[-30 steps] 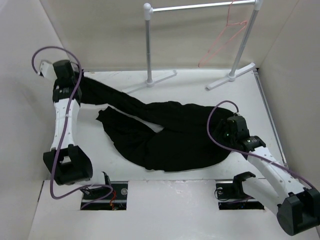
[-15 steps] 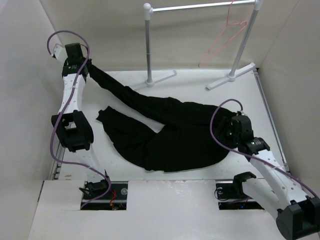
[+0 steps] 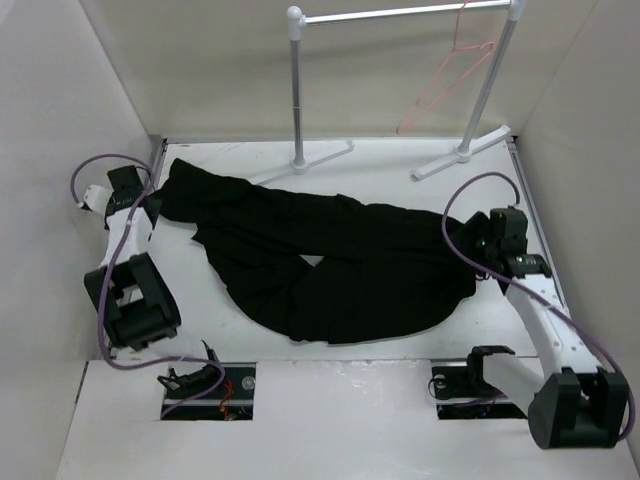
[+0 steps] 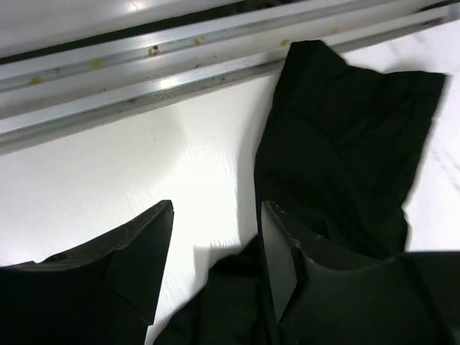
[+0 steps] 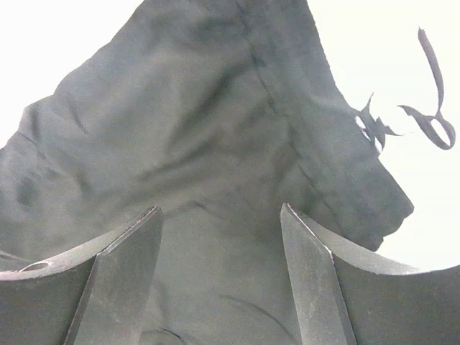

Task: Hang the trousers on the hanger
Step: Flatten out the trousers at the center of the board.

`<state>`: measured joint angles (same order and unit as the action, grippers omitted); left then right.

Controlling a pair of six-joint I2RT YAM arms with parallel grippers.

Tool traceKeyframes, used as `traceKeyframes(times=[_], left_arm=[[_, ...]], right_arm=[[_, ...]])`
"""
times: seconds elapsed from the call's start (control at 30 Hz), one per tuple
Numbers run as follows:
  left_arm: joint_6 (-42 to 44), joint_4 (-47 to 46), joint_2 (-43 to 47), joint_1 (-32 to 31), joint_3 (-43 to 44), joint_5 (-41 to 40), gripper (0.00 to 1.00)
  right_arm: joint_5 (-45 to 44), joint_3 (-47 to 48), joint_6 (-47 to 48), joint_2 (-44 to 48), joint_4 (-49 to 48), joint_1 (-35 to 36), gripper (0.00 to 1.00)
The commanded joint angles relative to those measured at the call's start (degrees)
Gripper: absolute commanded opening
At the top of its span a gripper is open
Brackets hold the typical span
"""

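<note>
Trousers (image 3: 340, 260) lie flat on desk (image 3: 400, 170), leg ends far left, waist right. Left pincer (image 4: 215, 208) released, beside leg hem. Right pincer (image 5: 220, 208) released above waistband, grasping nothing.

Risks: a pinch may catch one layer and slip; drawstring (image 5: 430, 61) may snag.

Hanger (image 3: 440, 92) hangs on rack (image 3: 297, 90) and may swing if nudged. The rack's posts stand clear of the trousers.

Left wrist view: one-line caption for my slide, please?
Open left gripper over a leg end of the trousers on the white table.
</note>
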<state>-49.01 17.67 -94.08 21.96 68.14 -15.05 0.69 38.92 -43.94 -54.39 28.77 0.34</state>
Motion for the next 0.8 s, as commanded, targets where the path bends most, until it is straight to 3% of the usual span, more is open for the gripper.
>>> traceKeyframes(times=[0.0, 0.13, 0.23, 0.57, 0.6, 0.77], left_arm=[[-0.64, -1.94, 10.74, -2.11, -3.87, -0.33, 0.49], [-0.47, -0.45, 17.69, -15.11, -11.25, -1.29, 0.48], [-1.87, 1.57, 19.81, -20.58, -17.41, -1.83, 0.48], [-2.40, 0.35, 22.54, -17.79, -27.62, 5.28, 0.54], [-2.31, 0.17, 22.54, -17.60, -27.71, 5.81, 0.54], [-2.40, 0.34, 22.80, -17.43, -28.59, 8.19, 0.56]], right_arm=[[-1.38, 7.21, -0.70, -5.52, -7.05, -1.96, 0.73], [-4.55, 13.45, -1.41, -16.77, -11.28, -5.39, 0.73], [-8.41, 17.15, -0.88, -24.34, -11.99, -6.97, 0.71], [-7.47, 21.90, 0.96, -38.67, -11.98, -10.75, 0.60], [-6.59, 22.43, 0.96, -39.56, -12.25, -10.76, 0.56], [-3.15, 26.47, -2.10, -44.22, -12.95, -11.98, 0.08]])
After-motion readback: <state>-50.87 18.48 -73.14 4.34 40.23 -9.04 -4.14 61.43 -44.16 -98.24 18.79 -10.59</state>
